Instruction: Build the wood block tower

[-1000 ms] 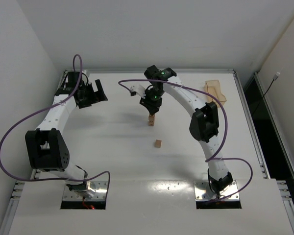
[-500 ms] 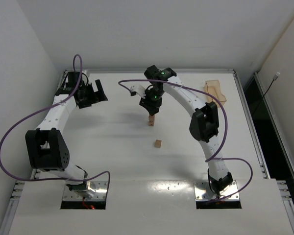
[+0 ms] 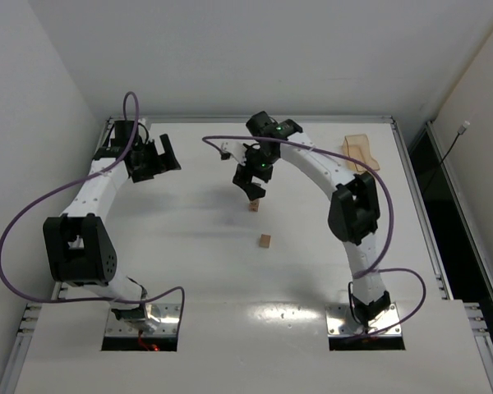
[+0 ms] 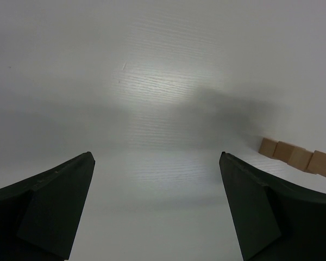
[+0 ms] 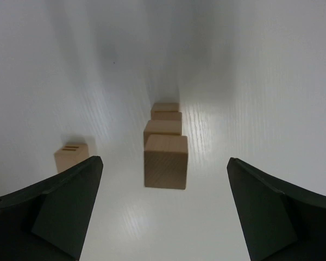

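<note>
The tower (image 3: 253, 205) is a slim column of tan wood cubes near the table's middle. In the right wrist view I look down its length, with the top cube (image 5: 165, 161) nearest. My right gripper (image 3: 254, 187) hovers just above it, open; its fingers stand wide on either side and touch nothing. One loose wood block (image 3: 265, 240) with two dark marks lies a little nearer the arm bases; it also shows as the marked block (image 5: 71, 156) left of the column. My left gripper (image 3: 152, 160) is open and empty at the far left, and the tower (image 4: 296, 156) sits at its view's right edge.
A translucent tan tray (image 3: 361, 152) sits at the far right of the table (image 3: 189, 271). Purple cables loop over both arms. A raised rim borders the table's far edge and sides.
My right gripper has opened, letting go of the top cube, and has drawn up off the column. The left arm has not moved.
</note>
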